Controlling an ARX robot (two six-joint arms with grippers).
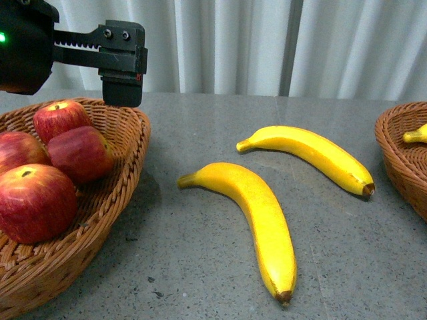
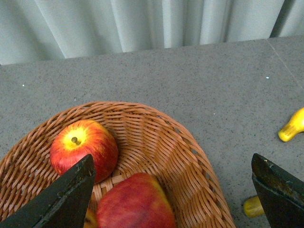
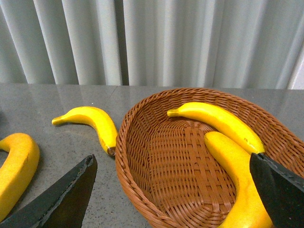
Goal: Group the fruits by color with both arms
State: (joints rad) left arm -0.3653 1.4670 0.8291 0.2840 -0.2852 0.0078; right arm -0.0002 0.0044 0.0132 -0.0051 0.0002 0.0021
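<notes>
Left gripper (image 2: 172, 161): wide open, empty, above the left basket (image 1: 137, 133) of apples (image 1: 33, 200). Right gripper (image 3: 172, 159): wide open, empty, over the right basket (image 3: 142, 190). Two bananas (image 1: 257, 213) lie on the table (image 1: 167, 267) between. Risk: an off-centre pinch may let a curved banana swivel or slip out.

Grey table (image 1: 200, 280); L basket (image 1: 130, 167), R basket (image 1: 400, 160); near banana (image 1: 260, 213), far banana (image 1: 313, 150) btwn.

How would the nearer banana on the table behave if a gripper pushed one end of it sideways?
The nearer banana lies flat on its curved side, so it would probably pivot or slide on the table rather than roll. Its skin looks smooth and glossy, so a grasp might slip, most easily near the tapered ends.
</notes>
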